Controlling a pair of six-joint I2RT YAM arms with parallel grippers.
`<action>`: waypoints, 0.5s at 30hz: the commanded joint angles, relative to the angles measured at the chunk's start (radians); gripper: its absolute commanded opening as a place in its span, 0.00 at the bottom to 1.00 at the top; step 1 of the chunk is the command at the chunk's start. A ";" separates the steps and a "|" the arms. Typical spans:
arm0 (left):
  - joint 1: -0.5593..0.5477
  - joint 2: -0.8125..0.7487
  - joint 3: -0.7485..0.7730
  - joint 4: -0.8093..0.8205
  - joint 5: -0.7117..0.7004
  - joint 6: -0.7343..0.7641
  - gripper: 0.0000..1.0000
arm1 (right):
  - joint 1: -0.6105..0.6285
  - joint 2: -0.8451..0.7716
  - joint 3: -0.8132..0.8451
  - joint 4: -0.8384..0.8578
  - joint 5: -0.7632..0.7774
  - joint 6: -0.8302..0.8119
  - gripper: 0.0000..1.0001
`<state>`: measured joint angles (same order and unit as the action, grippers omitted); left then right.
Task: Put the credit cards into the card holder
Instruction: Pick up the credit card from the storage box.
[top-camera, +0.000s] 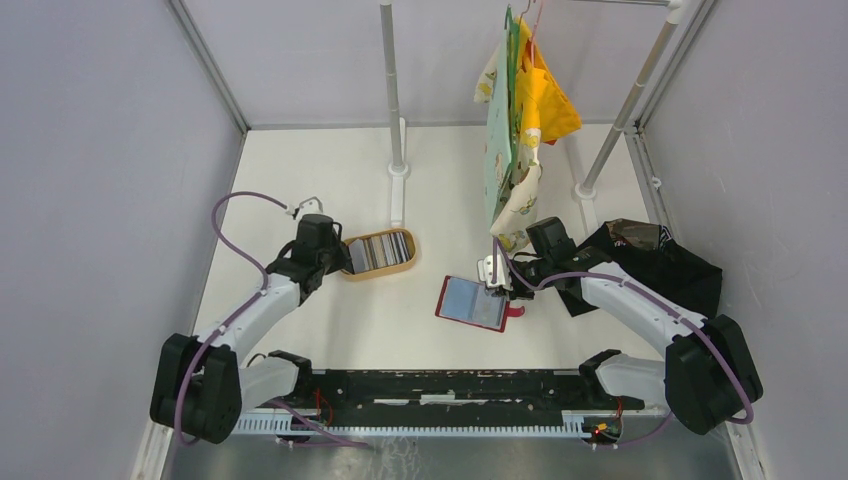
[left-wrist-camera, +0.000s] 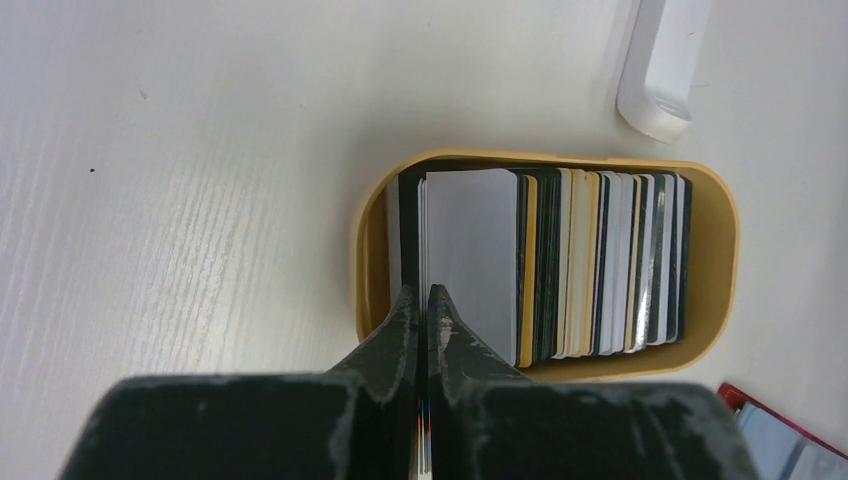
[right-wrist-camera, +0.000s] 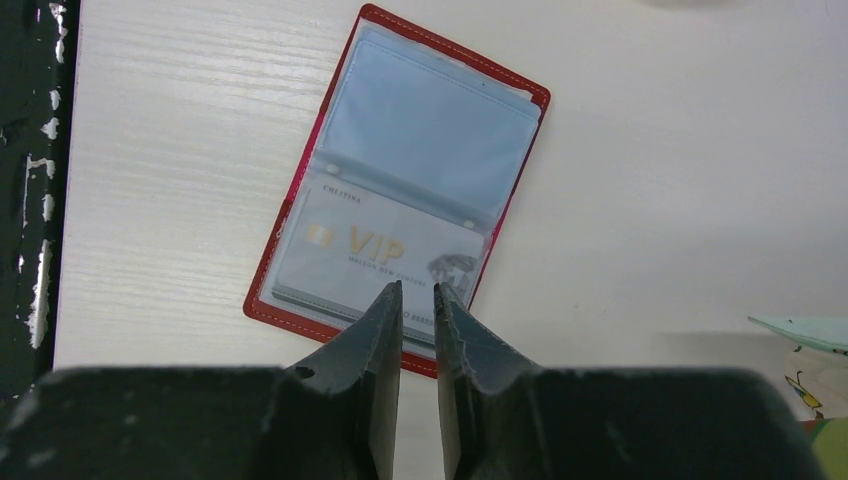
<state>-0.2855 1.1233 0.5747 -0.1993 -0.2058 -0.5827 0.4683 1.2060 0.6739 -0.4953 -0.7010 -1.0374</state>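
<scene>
Tan oval tray (left-wrist-camera: 722, 270) holds the credit cards (left-wrist-camera: 600, 265), which stand on edge in a row. At the tray's left end the left gripper (left-wrist-camera: 422, 300) is clenched, its fingers pressed nearly flat together on the thin edge of one card. Right of the tray, nearer the arm bases and well apart from it, the card holder (right-wrist-camera: 430, 130) lies open and flat on the white table (top-camera: 330, 180). A pale VIP card (right-wrist-camera: 370, 245) sits in one clear sleeve. The right gripper (right-wrist-camera: 417, 300) is over the holder's edge farthest from the tray, fingers drawn to a narrow slit with nothing between them. Whether it touches the holder cannot be told.
</scene>
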 joint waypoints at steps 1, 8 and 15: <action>0.007 0.044 0.039 0.028 -0.016 -0.004 0.02 | -0.002 0.000 0.029 0.001 -0.031 -0.009 0.23; 0.010 0.126 0.101 0.020 -0.026 0.026 0.02 | -0.002 0.000 0.029 0.002 -0.032 -0.008 0.23; 0.010 0.178 0.136 0.008 -0.006 0.046 0.07 | -0.003 0.000 0.029 0.001 -0.032 -0.010 0.23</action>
<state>-0.2817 1.2789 0.6647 -0.2153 -0.2066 -0.5808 0.4683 1.2060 0.6739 -0.4953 -0.7040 -1.0374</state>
